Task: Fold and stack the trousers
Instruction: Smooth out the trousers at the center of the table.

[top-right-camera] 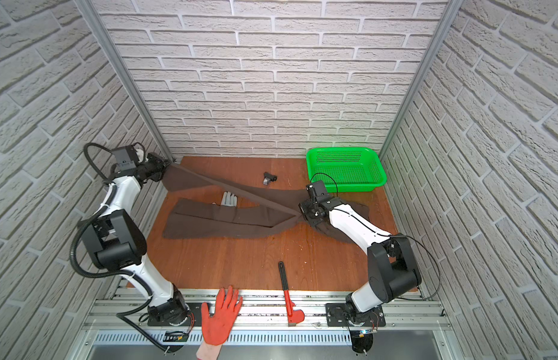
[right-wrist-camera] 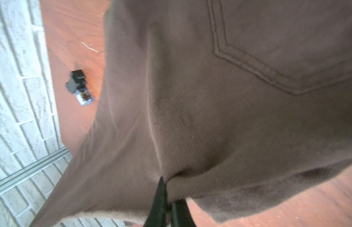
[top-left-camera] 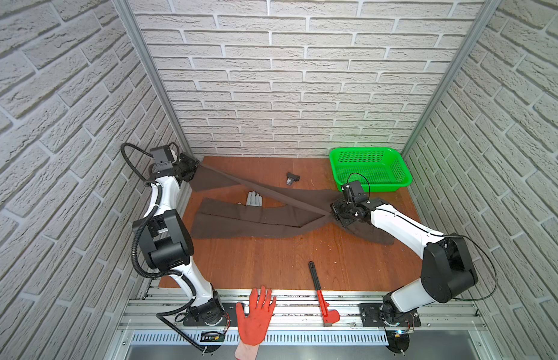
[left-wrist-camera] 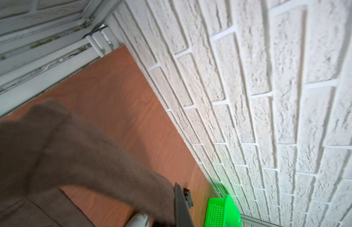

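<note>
Worktop [top-left-camera: 271, 268]: a brown wooden board between white brick walls, with a metal rail [top-left-camera: 302, 307] along its front edge.
Trousers [top-left-camera: 240, 226]: dark brown, spread almost across the whole worktop. One leg lies flat over the middle, its hem toward the left arm's side. The other leg is lifted and drawn into a straight, taut line from the back left corner down to the right arm's wrist, and it crosses above the flat leg. The waist end drapes under that wrist and lies on the worktop beyond it. The right wrist view shows pocket stitching [right-wrist-camera: 249, 64].
Left arm [top-left-camera: 165, 237]: reaches to the back left corner.
Right arm [top-left-camera: 396, 224]: reaches in over the waist end.
Basket [top-left-camera: 365, 151]: green, perforated, in the back right corner, apart from the trousers.
Orange glove [top-left-camera: 255, 314]: empty, lying flat on the rail between the two arm bases.
Wrench [top-left-camera: 318, 290]: black handle on the worktop, red head on the rail.
Grey glove [top-left-camera: 254, 199]: between the two legs, its finger end toward the back wall and its cuff end hidden under the flat leg.
Black part [top-left-camera: 292, 179]: small, near the back wall, just beyond the taut leg.
Left fingers [top-left-camera: 195, 164]: closed on the lifted leg's hem.
Right fingers [right-wrist-camera: 160, 198]: closed, pinching a bunch of trouser cloth near the seat.
</note>
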Available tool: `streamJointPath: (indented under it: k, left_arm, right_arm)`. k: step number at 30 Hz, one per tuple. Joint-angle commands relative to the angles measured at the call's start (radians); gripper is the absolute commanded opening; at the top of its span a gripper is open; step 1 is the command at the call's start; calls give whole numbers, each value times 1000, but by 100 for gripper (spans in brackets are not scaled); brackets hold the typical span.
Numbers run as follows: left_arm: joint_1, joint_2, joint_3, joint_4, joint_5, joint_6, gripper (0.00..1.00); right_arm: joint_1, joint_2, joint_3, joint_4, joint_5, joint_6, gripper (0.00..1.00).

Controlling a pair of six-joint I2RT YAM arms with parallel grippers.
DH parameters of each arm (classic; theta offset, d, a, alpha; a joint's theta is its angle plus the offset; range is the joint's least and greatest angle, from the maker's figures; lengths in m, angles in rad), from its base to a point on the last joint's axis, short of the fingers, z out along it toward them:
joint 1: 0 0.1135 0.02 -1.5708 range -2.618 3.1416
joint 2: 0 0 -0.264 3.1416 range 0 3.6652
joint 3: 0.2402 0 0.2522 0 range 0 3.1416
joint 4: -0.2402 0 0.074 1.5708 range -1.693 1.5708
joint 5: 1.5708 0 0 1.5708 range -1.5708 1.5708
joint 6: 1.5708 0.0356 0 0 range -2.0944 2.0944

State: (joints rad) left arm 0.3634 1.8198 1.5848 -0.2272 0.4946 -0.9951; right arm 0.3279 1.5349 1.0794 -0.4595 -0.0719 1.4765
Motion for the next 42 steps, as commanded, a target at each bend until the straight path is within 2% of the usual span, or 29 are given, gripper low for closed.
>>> streamJointPath:
  k: [1,9,14,18,24,27,42]
  left_arm:
    - [19,-28,-15,-13,-25,38,0]
    - [51,-79,-271,118,-2,-4,0]
    - [73,-118,-355,148,-3,-11,0]
    - [99,-150,-408,160,-5,-11,0]
    - [123,-180,-446,161,-2,-9,0]
    - [130,-193,-455,158,-1,-8,0]
    - [161,-218,-479,160,15,-6,0]
  right_arm:
    - [-10,1,27,-20,30,-21,5]
    - [-13,2,-23,-67,56,-48,5]
    - [-13,11,-71,-100,73,-81,6]
    - [-13,24,-112,-95,60,-91,11]
    - [-12,2,-113,-105,50,-109,31]
    - [-12,-19,-106,-124,54,-113,36]
    - [-86,-61,-159,-89,52,-88,41]
